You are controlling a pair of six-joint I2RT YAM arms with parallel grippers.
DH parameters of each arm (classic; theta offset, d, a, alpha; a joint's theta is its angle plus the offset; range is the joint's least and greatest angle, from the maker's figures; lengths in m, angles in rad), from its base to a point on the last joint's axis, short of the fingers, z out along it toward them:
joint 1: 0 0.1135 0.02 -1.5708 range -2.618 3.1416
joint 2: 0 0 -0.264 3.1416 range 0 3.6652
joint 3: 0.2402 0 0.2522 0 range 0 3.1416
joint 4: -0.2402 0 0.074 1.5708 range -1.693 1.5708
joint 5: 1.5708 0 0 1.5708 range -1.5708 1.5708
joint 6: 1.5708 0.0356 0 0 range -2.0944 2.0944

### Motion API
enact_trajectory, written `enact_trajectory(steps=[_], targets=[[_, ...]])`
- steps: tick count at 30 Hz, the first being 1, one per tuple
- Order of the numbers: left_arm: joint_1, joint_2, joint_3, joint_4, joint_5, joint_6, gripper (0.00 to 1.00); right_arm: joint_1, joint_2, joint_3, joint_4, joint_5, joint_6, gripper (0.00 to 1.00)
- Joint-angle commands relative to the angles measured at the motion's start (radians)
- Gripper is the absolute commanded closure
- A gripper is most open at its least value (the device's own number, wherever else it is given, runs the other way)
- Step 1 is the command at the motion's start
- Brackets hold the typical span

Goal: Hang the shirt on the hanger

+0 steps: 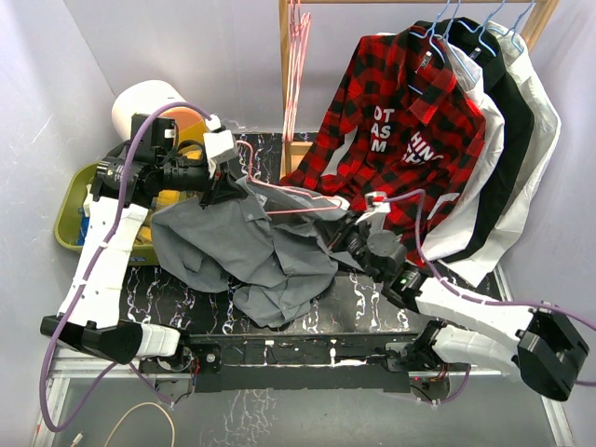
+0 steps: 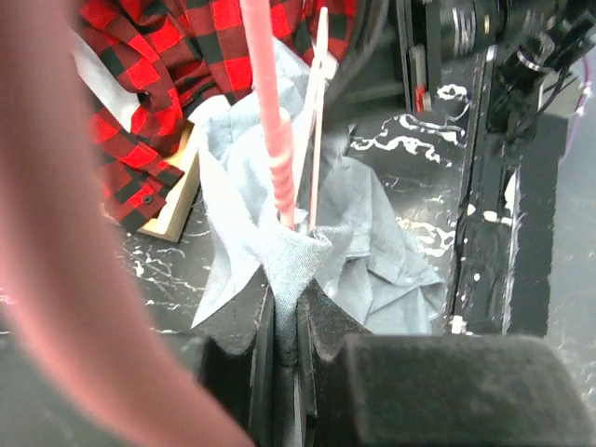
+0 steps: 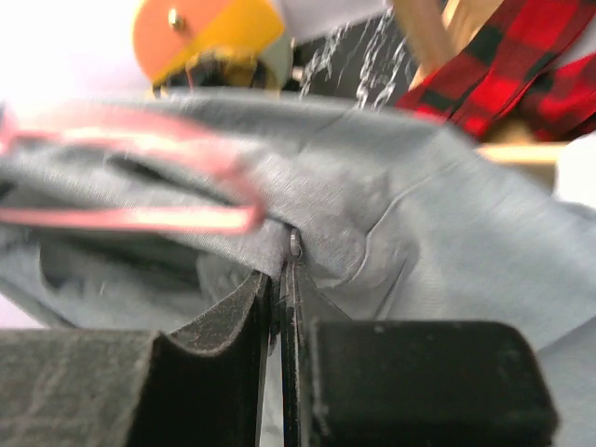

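Note:
The grey shirt [image 1: 237,247] lies crumpled on the black marbled table [image 1: 372,298], with its upper edge lifted between the two grippers. The thin pink hanger [image 1: 298,197] runs along that lifted edge from the left gripper towards the right one. My left gripper [image 1: 228,191] is shut on a fold of the shirt [image 2: 279,261], with the hanger's bars [image 2: 275,140] just beyond the jaws [image 2: 286,298]. My right gripper [image 1: 346,228] is shut on shirt fabric [image 3: 400,214], and the hanger's rounded end [image 3: 237,209] lies just left of its jaws [image 3: 279,270].
A wooden rack [image 1: 285,93] at the back carries a red-black plaid shirt [image 1: 400,130], black and white garments [image 1: 521,121] on light blue hangers [image 1: 470,33], and spare pink hangers [image 1: 298,56]. A yellow-green bin [image 1: 67,209] and a white cylinder [image 1: 149,102] stand at the left.

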Motion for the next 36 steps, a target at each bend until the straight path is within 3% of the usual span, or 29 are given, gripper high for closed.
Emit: enact_trajectory(steps=[1, 7, 14, 20, 24, 32, 36], targets=[[0.006, -0.008, 0.121, -0.186, -0.054, 0.273, 1.00, -0.172, -0.096, -0.026, 0.005, -0.042, 0.018, 0.92], [0.003, 0.023, 0.220, -0.303, -0.108, 0.430, 1.00, -0.353, -0.093, 0.007, -0.091, -0.252, -0.008, 0.92], [-0.010, 0.031, 0.249, -0.342, -0.309, 0.562, 1.00, -0.433, -0.050, 0.066, -0.216, -0.384, -0.095, 0.92], [-0.010, 0.060, 0.334, -0.373, -0.265, 0.578, 1.00, -0.462, -0.048, 0.103, -0.309, -0.465, -0.254, 0.92], [-0.010, 0.095, 0.383, -0.433, -0.228, 0.613, 1.00, -0.470, -0.048, 0.130, -0.364, -0.423, -0.319, 0.92], [-0.013, 0.086, 0.313, -0.443, -0.383, 0.680, 1.00, -0.485, -0.032, 0.280, -0.536, -0.212, -0.359, 0.92], [-0.015, 0.063, 0.249, -0.390, -0.421, 0.642, 1.00, -0.485, -0.052, 0.354, -0.599, -0.260, -0.371, 0.92]])
